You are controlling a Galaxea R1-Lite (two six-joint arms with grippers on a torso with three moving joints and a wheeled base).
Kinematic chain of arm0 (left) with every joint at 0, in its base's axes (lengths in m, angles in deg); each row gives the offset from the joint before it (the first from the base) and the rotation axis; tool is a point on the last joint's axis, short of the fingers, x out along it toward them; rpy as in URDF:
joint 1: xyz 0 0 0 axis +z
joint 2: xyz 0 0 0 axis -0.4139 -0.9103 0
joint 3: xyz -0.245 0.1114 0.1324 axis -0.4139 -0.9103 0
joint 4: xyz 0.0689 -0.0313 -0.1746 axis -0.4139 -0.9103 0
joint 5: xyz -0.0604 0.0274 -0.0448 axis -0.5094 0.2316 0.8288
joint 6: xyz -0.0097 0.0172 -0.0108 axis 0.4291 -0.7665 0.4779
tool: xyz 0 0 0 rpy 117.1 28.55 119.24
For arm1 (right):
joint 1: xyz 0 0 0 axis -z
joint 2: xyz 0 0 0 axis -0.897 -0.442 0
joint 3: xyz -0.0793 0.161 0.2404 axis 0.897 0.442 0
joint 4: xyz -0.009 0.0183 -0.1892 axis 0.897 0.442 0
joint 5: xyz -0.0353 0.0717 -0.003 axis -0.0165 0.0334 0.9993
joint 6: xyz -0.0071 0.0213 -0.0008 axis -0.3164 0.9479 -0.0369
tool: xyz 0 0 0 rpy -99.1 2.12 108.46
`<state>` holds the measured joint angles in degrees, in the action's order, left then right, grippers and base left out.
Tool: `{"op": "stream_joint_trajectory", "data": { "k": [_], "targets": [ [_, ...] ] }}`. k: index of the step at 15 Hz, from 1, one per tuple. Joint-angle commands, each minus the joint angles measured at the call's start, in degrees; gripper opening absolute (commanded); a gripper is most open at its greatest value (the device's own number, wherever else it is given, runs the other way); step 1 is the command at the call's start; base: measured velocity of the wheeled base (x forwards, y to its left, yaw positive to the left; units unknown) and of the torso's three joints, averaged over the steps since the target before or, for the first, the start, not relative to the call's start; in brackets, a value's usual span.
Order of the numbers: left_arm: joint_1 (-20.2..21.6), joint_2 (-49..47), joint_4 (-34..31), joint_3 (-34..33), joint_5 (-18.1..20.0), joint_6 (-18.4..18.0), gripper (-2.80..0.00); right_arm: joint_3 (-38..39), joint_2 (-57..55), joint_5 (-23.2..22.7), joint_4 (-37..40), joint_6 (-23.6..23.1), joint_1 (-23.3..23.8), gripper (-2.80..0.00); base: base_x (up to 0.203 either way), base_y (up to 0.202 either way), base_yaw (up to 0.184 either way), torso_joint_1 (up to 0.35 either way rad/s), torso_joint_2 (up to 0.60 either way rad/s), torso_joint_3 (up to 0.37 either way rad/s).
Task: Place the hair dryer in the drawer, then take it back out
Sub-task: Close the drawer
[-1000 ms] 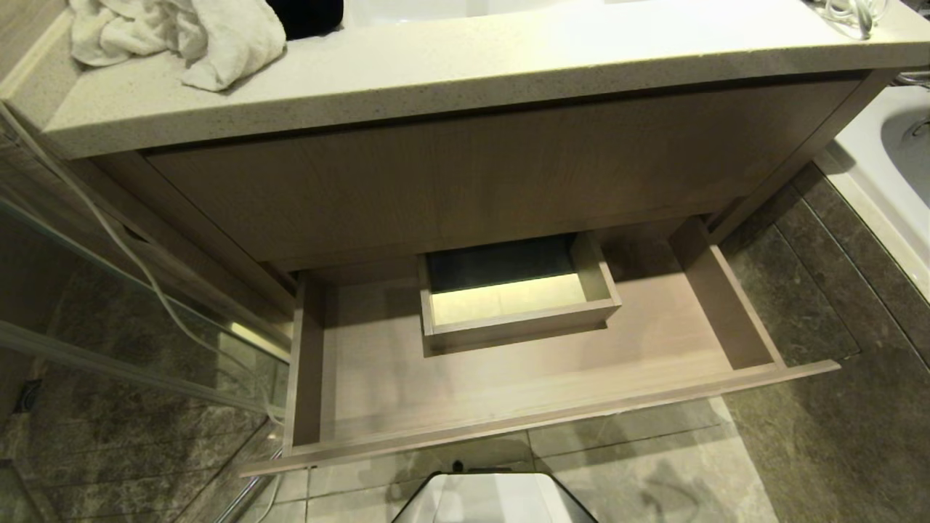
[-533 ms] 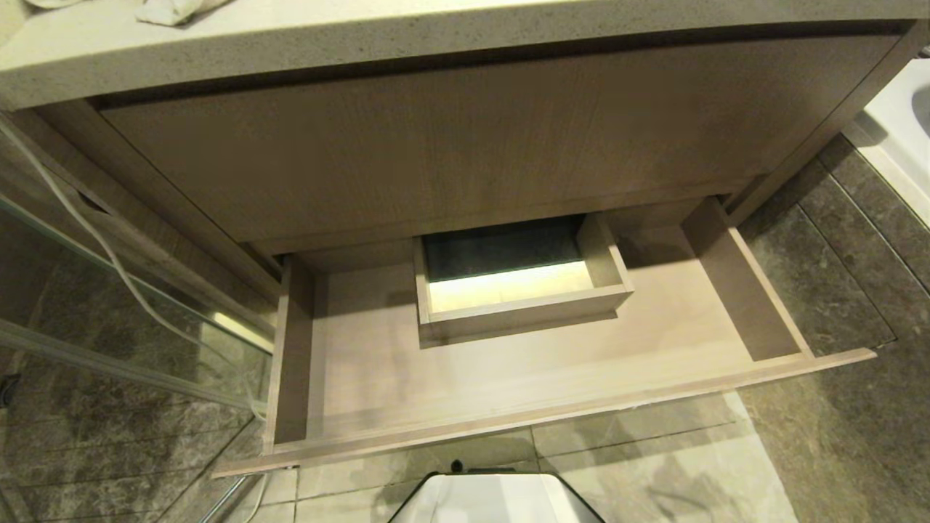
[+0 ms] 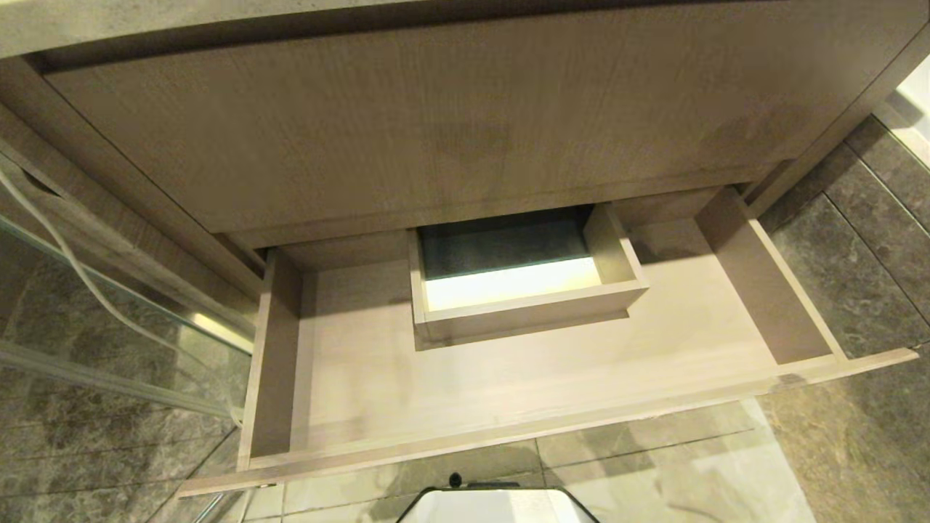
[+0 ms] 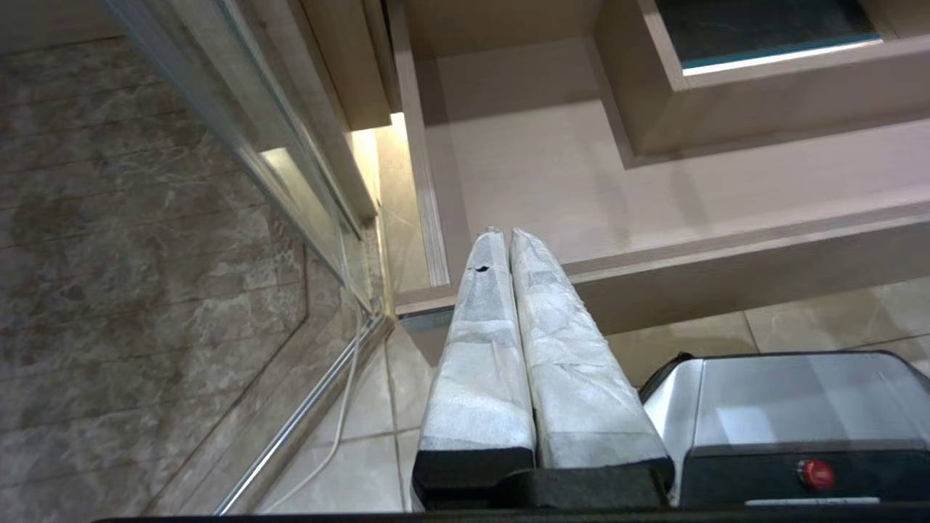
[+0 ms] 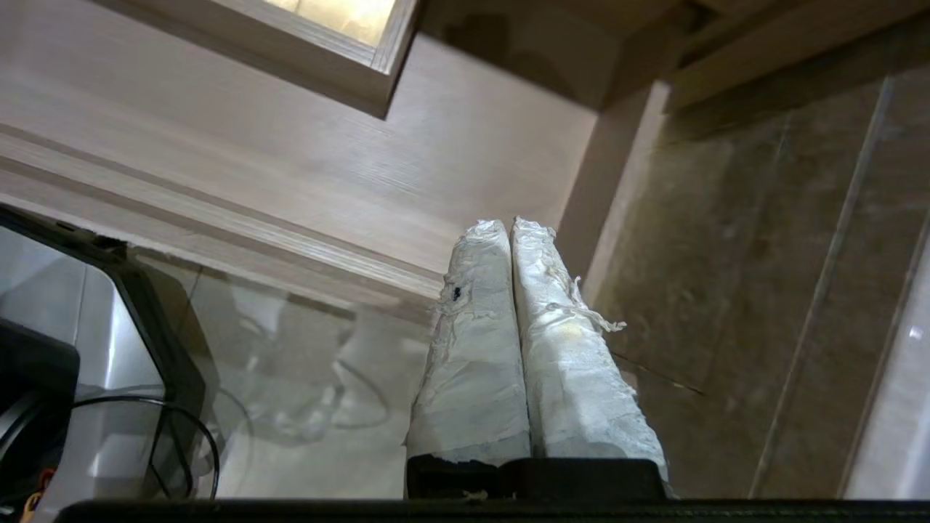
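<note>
The drawer (image 3: 508, 434) stands pulled out under the vanity, wide and shallow, light wood grain. Its floor is bare around the boxed cut-out (image 3: 523, 312). The hair dryer is out of view in every view. My left gripper (image 4: 506, 234) hangs shut and empty in front of the drawer's (image 4: 581, 189) left front corner, above the floor. Low by the drawer's (image 5: 363, 167) right front corner, my right gripper (image 5: 508, 224) is shut with nothing in it. Neither gripper shows in the head view.
A taller wood-grain panel (image 3: 465, 123) overhangs the drawer's back. A glass partition (image 3: 109, 327) with a white cord (image 3: 65, 254) trailing along it stands at the left. Dark stone floor (image 3: 857, 247) lies at the right. My own base (image 3: 494, 508) sits just before the drawer front.
The head camera has sunk and closed in: the towel and most of the countertop have slid out of the top of the picture and the drawer looks larger. The drawer itself has not moved.
</note>
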<state>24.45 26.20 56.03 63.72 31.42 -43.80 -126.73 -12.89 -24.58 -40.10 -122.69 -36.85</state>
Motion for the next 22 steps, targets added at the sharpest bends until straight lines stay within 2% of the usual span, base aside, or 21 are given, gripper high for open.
{"op": "stream_joint_trajectory", "data": {
  "k": [1, 6, 9, 11, 13, 17, 18, 22],
  "targets": [
    [0.0, 0.0, 0.02, 0.0, -0.04, -0.01, -2.8, 0.32, -0.21, -0.17, 0.07, -0.24, -0.02, -2.8, 0.0, 0.0, 0.0, -0.003, 0.31, 0.271],
    [0.0, 0.0, 0.02, 0.0, -0.07, -0.01, -2.8, 2.71, -0.55, -0.16, 0.66, -0.44, -0.11, -2.8, 0.0, 0.0, 0.0, 0.011, 0.24, 0.277],
    [0.0, 0.04, 0.02, 0.0, 0.01, -0.01, -2.8, 9.37, -0.36, 0.48, 0.95, -0.87, -0.14, -2.8, 0.0, 0.0, 0.0, 0.097, 0.11, 0.123],
    [0.0, 0.0, 0.02, 0.0, 0.01, -0.01, -2.8, 13.24, -2.88, 4.87, 1.44, -1.02, -0.82, -2.8, 0.0, 0.0, 0.0, 0.082, 0.05, 0.12],
    [0.0, 0.0, 0.02, 0.0, 0.01, -0.01, -2.8, 13.81, -5.73, 9.21, 1.61, -1.03, -1.12, -2.8, 0.0, 0.0, 0.0, 0.034, 0.03, 0.042],
    [0.0, 0.0, 0.02, 0.0, 0.01, -0.01, -2.8, 9.86, -19.8, 23.85, 4.6, -0.63, -2.73, -2.8, 0.0, 0.0, 0.0, 0.007, 0.01, 0.017],
    [0.0, 0.0, 0.02, 0.0, -0.04, -0.01, -2.8, 8.62, -21.2, 25.68, 5.36, -0.55, -3.13, -2.8, 0.0, 0.0, 0.0, 0.0, 0.0, 0.0],
    [0.0, 0.01, 0.02, -0.08, 0.01, -0.01, -2.8, 3.7, -33.37, 26.15, 6.53, -0.73, -4.42, -2.8, 0.0, 0.0, 0.0, 0.0, 0.0, 0.0]
  ]
}}
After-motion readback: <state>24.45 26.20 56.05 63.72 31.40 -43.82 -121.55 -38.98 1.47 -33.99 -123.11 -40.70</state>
